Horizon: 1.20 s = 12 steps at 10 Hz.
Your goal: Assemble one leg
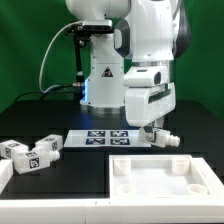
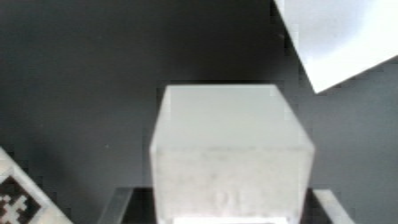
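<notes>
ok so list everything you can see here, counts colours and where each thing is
leg: one, white, in the gripper, near the marker board's end toward the exterior view's right
loose legs: two or perhaps three, white with black tags, on the table at the exterior view's left
tabletop: one, white, at the front toward the exterior view's right
marker board: one, white with black tags, flat at mid table
white piece: one, cut off at the exterior view's left edge, cannot tell what
table: one, black
arm: one, white, over the marker board
gripper: one, white, shut on the leg
</notes>
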Each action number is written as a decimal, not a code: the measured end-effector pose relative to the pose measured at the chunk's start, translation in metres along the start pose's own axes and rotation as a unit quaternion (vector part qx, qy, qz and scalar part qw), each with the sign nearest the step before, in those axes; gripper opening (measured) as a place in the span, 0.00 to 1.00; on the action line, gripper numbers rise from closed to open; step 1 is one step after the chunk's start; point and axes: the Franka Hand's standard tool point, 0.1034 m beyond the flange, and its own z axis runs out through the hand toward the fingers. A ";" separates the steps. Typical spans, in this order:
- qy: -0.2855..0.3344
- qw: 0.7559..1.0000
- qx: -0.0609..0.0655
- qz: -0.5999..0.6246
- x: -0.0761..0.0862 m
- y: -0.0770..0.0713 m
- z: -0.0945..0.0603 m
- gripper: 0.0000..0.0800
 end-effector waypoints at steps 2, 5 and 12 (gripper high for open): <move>-0.001 0.998 0.000 -0.062 -0.001 0.000 0.001 0.36; -0.012 0.975 0.012 -0.221 0.000 -0.007 0.003 0.36; -0.032 0.865 0.054 -0.498 -0.030 -0.006 0.015 0.36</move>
